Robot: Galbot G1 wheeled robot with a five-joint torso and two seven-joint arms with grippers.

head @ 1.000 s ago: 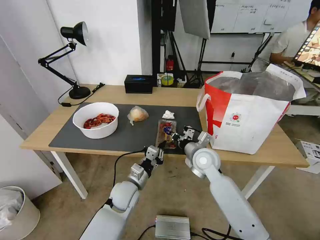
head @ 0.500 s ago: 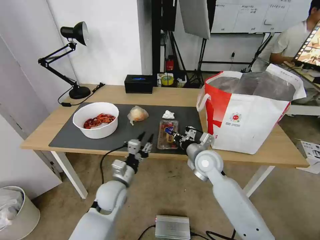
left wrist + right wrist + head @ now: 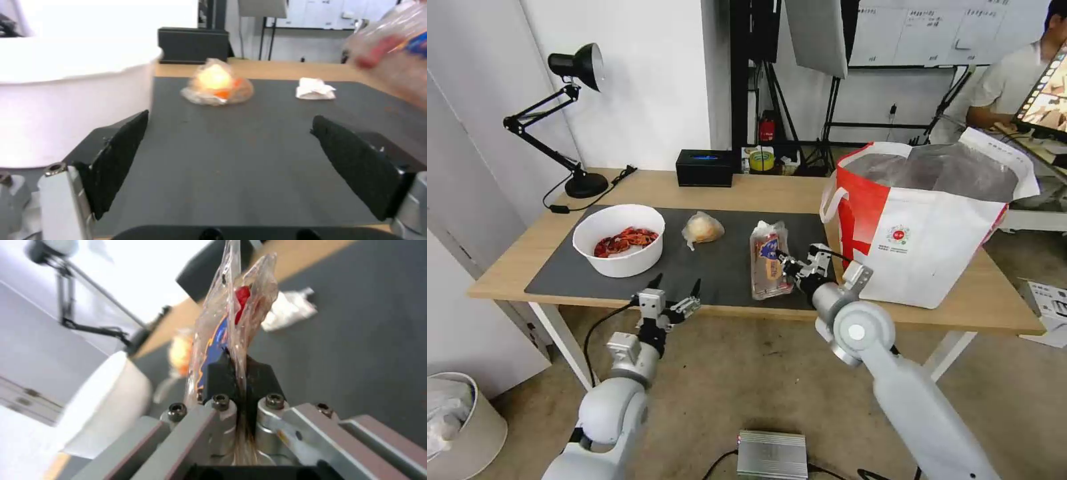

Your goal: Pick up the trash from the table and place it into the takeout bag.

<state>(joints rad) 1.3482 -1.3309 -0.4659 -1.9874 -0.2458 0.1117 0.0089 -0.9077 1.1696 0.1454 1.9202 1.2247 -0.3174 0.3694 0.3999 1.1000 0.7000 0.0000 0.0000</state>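
Clear tray [image 3: 770,260] pinched between right gripper [image 3: 793,268] fingers (tilted), above mat [image 3: 707,263]

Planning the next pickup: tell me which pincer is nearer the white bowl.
Left. The left pincer hangs open off the table's front edge, just before the white bowl. The right pincer is farther off toward the takeout bag, shut on the clear tray.

We see a white bowl [image 3: 619,241] of red shells on a dark grey mat [image 3: 707,263]. The clear tray [image 3: 770,259] shows red and blue inside, perhaps a label.
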